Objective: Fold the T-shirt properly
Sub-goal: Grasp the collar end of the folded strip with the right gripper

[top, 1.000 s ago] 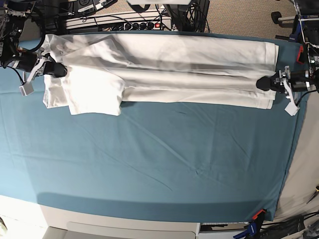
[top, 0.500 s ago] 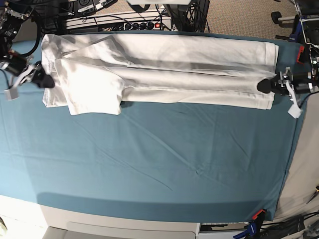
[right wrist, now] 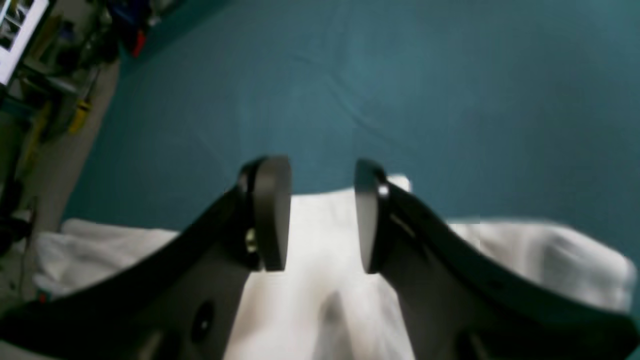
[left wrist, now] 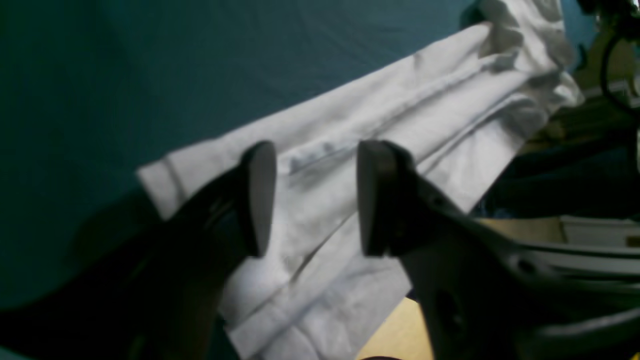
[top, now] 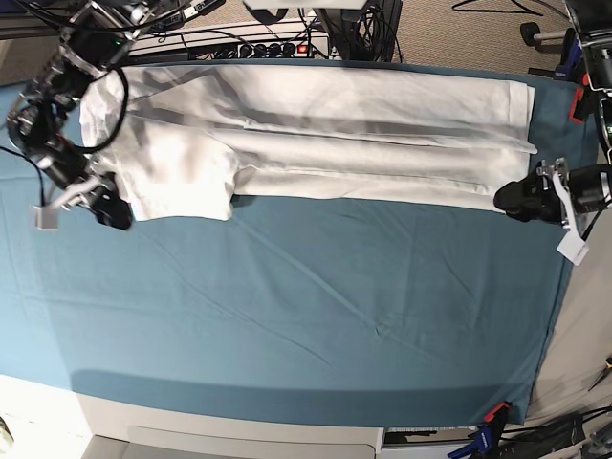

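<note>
T-shirt (top: pixel 325 134) lies folded into a long band across the far half of the counter (top: pixel 316 316), on the teal cloth (top: pixel 287 287).

White shirt, lengthwise folds, lightly creased; a sleeve flap overlaps its near edge toward the base view's left end. Hem end sits at that view's right, close to the cloth's edge. Left pincer (top: pixel 509 199) at the hem end's near corner, jaws released, nothing between them; the wrist view shows its two dark pads apart above the layered hem (left wrist: pixel 320 165). Right pincer (top: pixel 113 212) at the sleeve end's near corner, jaws also parted and empty; its wrist view shows white fabric (right wrist: pixel 320 280) below the gap, blurred. Power strip (top: pixel 273 48) and cables beyond the counter's far edge.
</note>
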Controlling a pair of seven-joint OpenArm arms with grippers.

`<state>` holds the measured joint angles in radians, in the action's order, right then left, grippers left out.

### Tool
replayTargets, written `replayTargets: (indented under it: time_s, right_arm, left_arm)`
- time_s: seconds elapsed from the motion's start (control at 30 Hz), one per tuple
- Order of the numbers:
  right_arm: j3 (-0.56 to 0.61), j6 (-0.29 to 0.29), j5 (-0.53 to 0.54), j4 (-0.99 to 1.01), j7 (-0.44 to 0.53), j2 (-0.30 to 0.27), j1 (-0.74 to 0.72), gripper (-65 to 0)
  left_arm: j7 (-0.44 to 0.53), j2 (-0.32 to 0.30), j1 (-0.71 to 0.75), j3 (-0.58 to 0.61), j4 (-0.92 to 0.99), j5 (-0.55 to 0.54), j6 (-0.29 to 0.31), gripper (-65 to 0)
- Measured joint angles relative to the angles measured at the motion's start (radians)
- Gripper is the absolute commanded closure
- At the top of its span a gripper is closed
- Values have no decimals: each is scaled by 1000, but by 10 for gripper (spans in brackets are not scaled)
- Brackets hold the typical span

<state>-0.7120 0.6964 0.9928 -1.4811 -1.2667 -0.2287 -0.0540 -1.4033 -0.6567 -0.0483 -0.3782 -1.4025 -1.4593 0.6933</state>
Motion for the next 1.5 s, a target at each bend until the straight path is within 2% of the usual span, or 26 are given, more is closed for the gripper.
replayTargets:
  time_s: [0.13,0.23,0.33,0.37,0.47,0.73,0.8,0.87,0.97,1.07,1.23,1.5]
  right_arm:
    - [68,1,-207,0,106,24,-10,-226]
    - [94,-76,-300,17,157,23,-19,-252]
    - [97,-108,-340,59,161,21,-29,-263]
    - [97,-124,-339,77,166,21,-31,-263]
    - [97,-124,-339,132,169,21,-35,-263]
    - [95,-130,-232,239,208,15,-48,-261]
    - [95,-121,-204,237,176,14,-48,-230]
    - [96,-95,-184,219,121,16,-45,-141]
    - [97,-61,-183,157,36,19,-34,0]
    - [98,-44,-160,42,-21,21,-32,0]
    - [98,-1,-151,-211,-35,18,12,0]
    - [103,1,-48,-465,-63,18,249,0]
  left_arm:
    - [-1,0,1,0,-6,0,0,-279]
    - [-2,0,0,0,-6,0,0,-279]
    - [-3,0,0,0,-6,0,0,-279]
    - [-3,0,0,0,-6,0,0,-279]
    - [-3,0,0,0,-6,0,0,-279]
    - [-3,0,0,0,-6,0,0,-279]
    - [-3,0,0,0,-6,0,0,-279]
    - [-3,0,0,0,-6,0,0,-279]
    - [-3,0,0,0,-6,0,0,-279]
    - [-3,0,0,0,-6,0,0,-279]
    - [-3,0,0,0,-7,0,0,-279]
    - [-3,0,0,0,-7,0,0,-279]
